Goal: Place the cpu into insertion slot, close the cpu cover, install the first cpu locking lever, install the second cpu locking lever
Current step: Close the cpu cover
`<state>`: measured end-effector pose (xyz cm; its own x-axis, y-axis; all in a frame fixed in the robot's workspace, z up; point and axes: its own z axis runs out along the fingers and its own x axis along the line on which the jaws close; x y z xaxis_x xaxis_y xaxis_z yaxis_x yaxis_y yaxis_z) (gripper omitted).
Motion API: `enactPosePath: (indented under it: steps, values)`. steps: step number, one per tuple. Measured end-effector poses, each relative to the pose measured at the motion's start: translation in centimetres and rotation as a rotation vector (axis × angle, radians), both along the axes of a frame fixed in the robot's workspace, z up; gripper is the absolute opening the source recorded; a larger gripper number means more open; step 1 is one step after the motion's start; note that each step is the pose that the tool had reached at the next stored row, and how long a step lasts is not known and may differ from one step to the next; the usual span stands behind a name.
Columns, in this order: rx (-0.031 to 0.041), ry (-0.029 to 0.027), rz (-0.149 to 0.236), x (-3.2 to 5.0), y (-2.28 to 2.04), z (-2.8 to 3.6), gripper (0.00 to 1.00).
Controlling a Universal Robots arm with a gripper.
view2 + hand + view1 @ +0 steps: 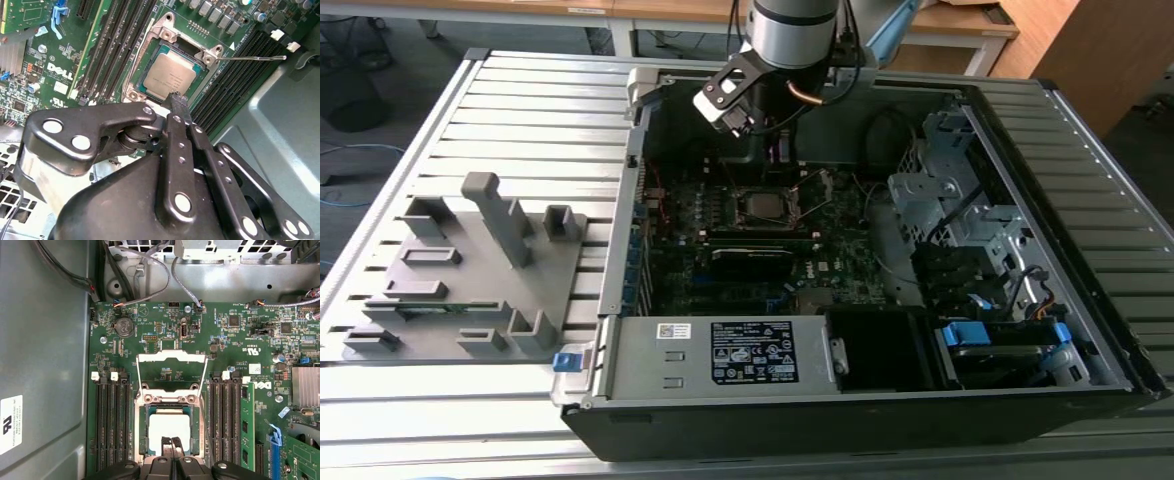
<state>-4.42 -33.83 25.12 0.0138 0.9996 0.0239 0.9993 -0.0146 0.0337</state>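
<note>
The gripper [172,442], pressed together and seemingly empty, hovers at one edge of the insertion slot [139,435] over the seated cpu [169,424], with the cpu cover [172,358] open beyond.

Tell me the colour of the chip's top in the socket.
Dull silver-grey metal. The chip shows best in the second wrist view.

Grey slatted table [520,110], wooden desks [947,22] behind, wooden cabinet [1087,50], grey floor [414,65]
</note>
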Motion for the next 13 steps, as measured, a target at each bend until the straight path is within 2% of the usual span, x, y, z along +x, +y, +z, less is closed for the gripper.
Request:
enactPosePath:
  steps: [3,7,13]
  values:
    - [-0.0004,0.0003,0.0,0.0,-0.01,0.08,0.11]
    - [-0.0002,0.0001,0.0,0.0,0.0,0.72,0.11]
    - [-0.0003,0.0003,0.0,0.0,-0.01,0.89,0.11]
